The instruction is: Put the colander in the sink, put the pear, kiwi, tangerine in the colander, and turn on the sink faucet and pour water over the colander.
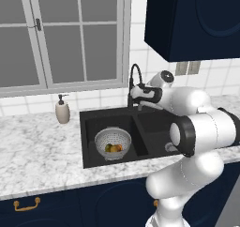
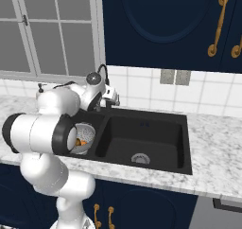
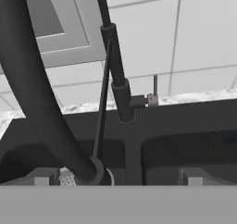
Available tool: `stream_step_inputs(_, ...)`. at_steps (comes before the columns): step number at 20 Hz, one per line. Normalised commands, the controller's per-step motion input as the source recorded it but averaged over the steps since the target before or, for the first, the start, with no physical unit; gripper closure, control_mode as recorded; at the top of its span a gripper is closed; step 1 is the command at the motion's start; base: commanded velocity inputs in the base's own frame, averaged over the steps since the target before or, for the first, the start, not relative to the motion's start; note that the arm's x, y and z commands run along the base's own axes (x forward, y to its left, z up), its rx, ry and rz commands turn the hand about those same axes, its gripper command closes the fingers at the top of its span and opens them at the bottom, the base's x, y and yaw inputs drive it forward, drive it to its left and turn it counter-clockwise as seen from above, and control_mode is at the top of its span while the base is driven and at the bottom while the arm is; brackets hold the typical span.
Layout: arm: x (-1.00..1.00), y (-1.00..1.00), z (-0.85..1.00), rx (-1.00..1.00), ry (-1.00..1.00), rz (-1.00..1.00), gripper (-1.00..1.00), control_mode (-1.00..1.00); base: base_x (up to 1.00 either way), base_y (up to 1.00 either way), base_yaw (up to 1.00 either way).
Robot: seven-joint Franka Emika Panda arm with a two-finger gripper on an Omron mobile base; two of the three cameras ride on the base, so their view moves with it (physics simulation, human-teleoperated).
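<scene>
White marble counter (image 1: 37,151) runs under a grey-framed window, with a black rectangular double-basin sink (image 1: 89,141) set into it. Sitting in the left basin is the round silver-grey perforated metal colander (image 1: 113,143), with orange and yellow-green fruit inside; which fruit is which is too small to tell. The tall thin black gooseneck faucet (image 1: 135,83) rises at the sink's back edge, behind the divider. The white arm's two-finger gripper (image 1: 135,93) hovers right at the faucet, its fingers spread wide and clamped on nothing. From the hand view the faucet's upright stem (image 3: 116,75) stands dead ahead, and its small side lever (image 3: 152,97) juts to the right of the stem base, near the far tiled wall. No stream of water is visible. The spout's arch sweeps close across the hand view, blurring its left side, and the fingertips are cut off at the bottom
</scene>
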Motion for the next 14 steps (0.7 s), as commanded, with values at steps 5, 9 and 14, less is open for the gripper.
stream_step_inputs(5,0.47,0.08,-0.15,0.0,0.0,0.0,-1.0,-1.0,0.0,0.0,0.0)
stream_step_inputs(9,0.43,0.01,-0.2,0.0,0.0,0.0,-1.0,-1.0,0.0,0.0,0.0)
stream_step_inputs(14,0.46,0.04,-0.18,0.0,0.0,0.0,-1.0,-1.0,0.0,0.0,0.0)
